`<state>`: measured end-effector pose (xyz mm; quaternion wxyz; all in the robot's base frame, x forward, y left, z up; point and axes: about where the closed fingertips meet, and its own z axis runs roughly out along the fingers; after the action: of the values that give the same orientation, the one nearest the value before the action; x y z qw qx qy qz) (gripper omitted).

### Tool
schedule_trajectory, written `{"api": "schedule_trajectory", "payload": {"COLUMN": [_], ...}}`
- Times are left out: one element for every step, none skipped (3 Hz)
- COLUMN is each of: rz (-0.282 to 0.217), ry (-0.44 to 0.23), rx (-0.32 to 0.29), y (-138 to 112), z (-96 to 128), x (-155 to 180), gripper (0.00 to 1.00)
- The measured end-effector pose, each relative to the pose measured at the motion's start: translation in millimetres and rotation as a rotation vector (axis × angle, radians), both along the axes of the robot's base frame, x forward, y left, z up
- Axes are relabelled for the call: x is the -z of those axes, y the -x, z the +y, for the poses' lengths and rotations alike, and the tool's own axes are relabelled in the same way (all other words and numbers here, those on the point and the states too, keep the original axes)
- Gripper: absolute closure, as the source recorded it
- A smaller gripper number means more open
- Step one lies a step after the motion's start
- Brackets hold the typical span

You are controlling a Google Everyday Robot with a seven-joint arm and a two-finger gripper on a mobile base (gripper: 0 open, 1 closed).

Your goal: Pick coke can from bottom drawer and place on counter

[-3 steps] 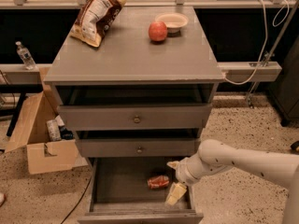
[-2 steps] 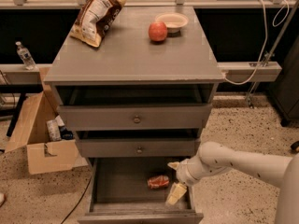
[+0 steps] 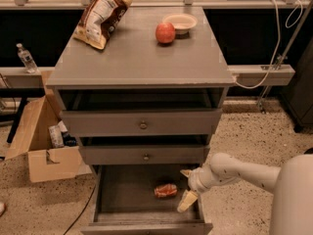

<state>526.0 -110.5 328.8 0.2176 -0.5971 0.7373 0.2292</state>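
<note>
- Coke can (image 3: 166,190), red-orange, is lying sideways in bottom drawer (image 3: 124,196); markings unreadable.
- Hand (image 3: 188,188) is hovering just beside it, fingers gaping wide, gripping nothing.

So we've got the coke can (image 3: 166,190), red-orange, lying on its side on the dark floor of the pulled-out bottom drawer (image 3: 146,227), toward 3 o'clock from its middle. The gripper (image 3: 187,187) sits at the can's 3 o'clock, just beside it, fingers spread. The flat grey counter (image 3: 142,58) is up at 12 o'clock.
</note>
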Motion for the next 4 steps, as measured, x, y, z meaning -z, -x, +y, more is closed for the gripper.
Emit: {"api": "schedule_trajectory", "payload": {"rz": [-0.040,-0.050,-0.051,-0.051], "ry": [0.040,0.062,0.061,0.083], "rx": [0.006,-0.014,-0.012,-0.027], "y": [-15,-41,-42,-43], "z": [3,14,14,18], "x": [33,80,81,93], "gripper": [0.00,0.00,0.00,0.00]}}
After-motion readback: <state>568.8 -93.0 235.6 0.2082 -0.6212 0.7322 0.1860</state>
